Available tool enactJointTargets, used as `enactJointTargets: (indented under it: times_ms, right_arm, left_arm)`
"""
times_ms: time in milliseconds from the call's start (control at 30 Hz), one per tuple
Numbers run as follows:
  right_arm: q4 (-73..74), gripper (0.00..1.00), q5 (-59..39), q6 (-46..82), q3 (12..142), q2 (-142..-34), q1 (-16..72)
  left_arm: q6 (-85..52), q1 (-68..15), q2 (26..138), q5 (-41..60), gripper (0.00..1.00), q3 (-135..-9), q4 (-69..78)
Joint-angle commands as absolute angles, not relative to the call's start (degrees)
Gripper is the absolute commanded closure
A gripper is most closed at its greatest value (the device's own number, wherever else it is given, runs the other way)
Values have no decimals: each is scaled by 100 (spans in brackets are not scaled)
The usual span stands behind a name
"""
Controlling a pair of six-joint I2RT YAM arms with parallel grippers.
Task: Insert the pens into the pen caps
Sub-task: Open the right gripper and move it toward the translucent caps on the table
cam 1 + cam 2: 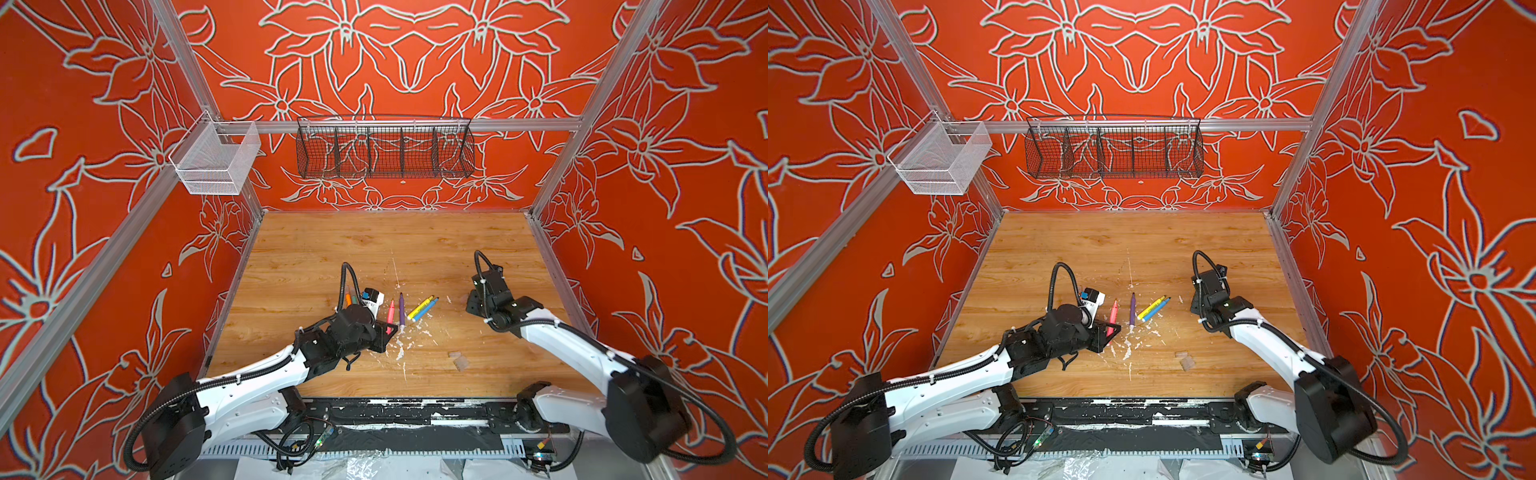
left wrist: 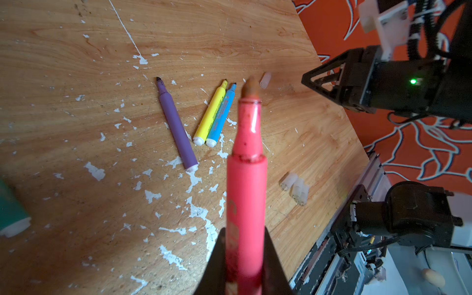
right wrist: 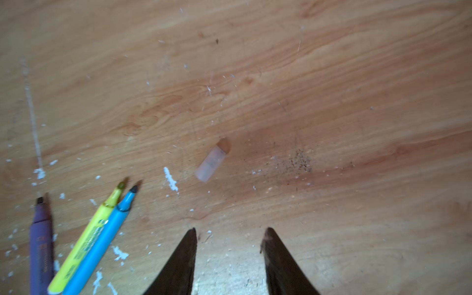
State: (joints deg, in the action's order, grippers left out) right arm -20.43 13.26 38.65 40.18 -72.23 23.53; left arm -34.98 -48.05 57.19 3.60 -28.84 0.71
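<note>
Left pincer: clamps pink-red pen.
Right pincer: gapes empty, clear cap near at 12 o'clock, yellow pen and blue pen to the left.

The wooden tabletop, flecked with white paint chips, carried a purple pen. Near it, a yellow pen and a blue pen lay touching side by side. 1 clear cap lay alone, well apart from a cluster of clear caps. An orange pen and a green pen lay together.
</note>
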Motion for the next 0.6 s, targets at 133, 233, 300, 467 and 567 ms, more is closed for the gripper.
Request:
enactJointTargets:
  times_ms: [133, 233, 300, 467, 567]
  right_arm:
    - [-1951, 57, 927, 3348, 4888, -8454, 2000]
    - [-1900, 67, 981, 3182, 5205, -8779, 1952]
    - [-1953, 73, 971, 3119, 5458, -8985, 1925]
    - [-2101, 84, 1135, 3007, 6030, -9582, 1851]
    - [-2208, 88, 1072, 2958, 6276, -9904, 1828]
  left_arm:
    - [-3535, -4799, 5520, 369, 100, -2848, 20]
    - [-3542, -4799, 5515, 369, 100, -2856, 26]
    - [-3536, -4799, 5511, 369, 100, -2856, 26]
    - [-3525, -4799, 5487, 371, 100, -2865, -15]
    - [-3532, -4799, 5442, 345, 100, -2861, -64]
